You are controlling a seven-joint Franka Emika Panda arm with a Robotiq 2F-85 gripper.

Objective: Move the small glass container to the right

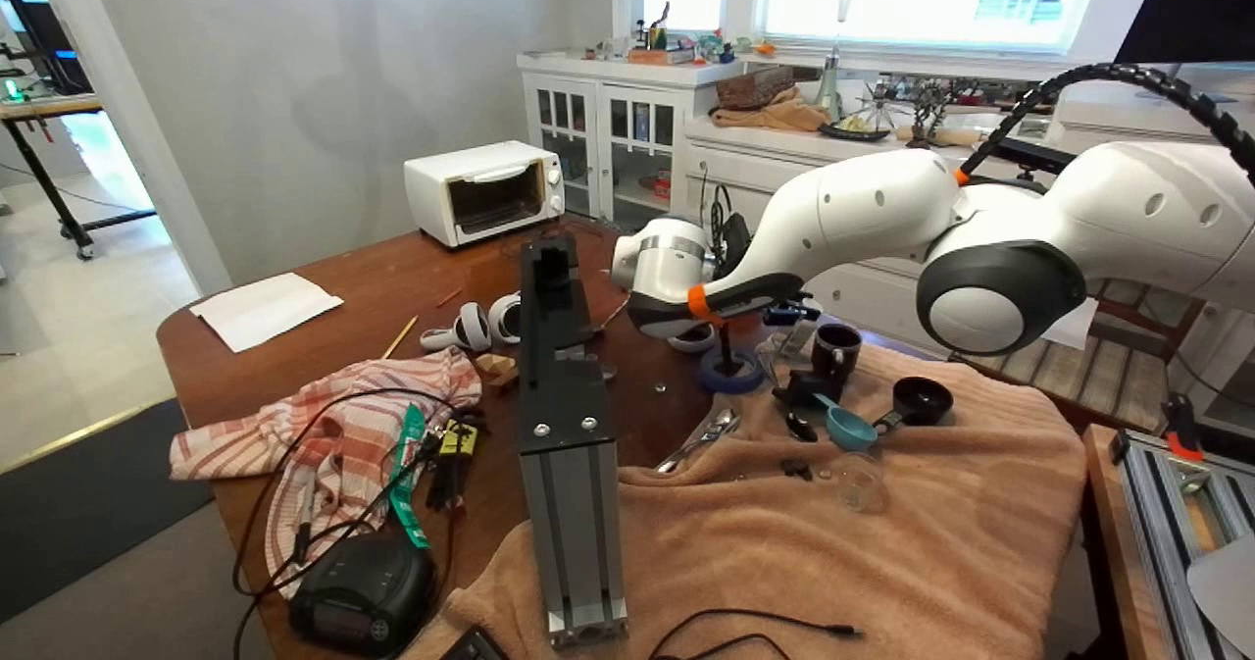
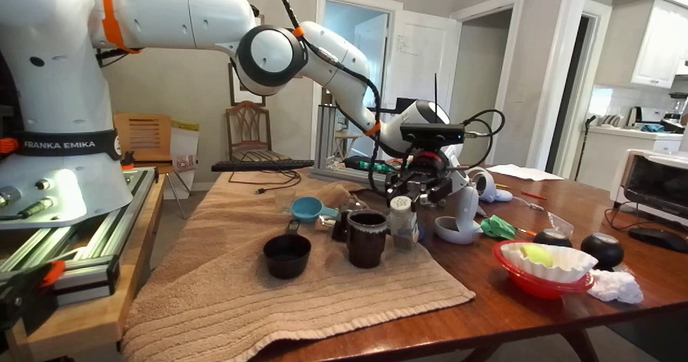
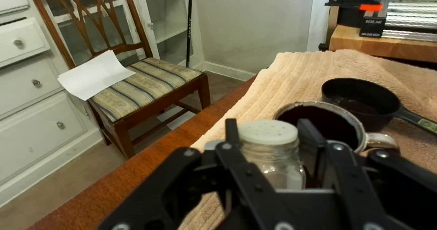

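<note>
A small glass jar with a white perforated lid stands upright on the tan towel, close beside a dark mug. In the wrist view the jar sits between the fingers of my gripper. One finger is at each side of the lid and neck, and the gripper looks shut on the jar. The jar's lower part is hidden by the gripper there. In an exterior view my gripper is low, just behind the jar's top. A clear empty glass cup also lies on the towel, apart from the gripper.
A black measuring cup and a blue one are near the mug. A white controller and a red bowl are on the wooden table beyond the towel. A metal upright post stands on the table.
</note>
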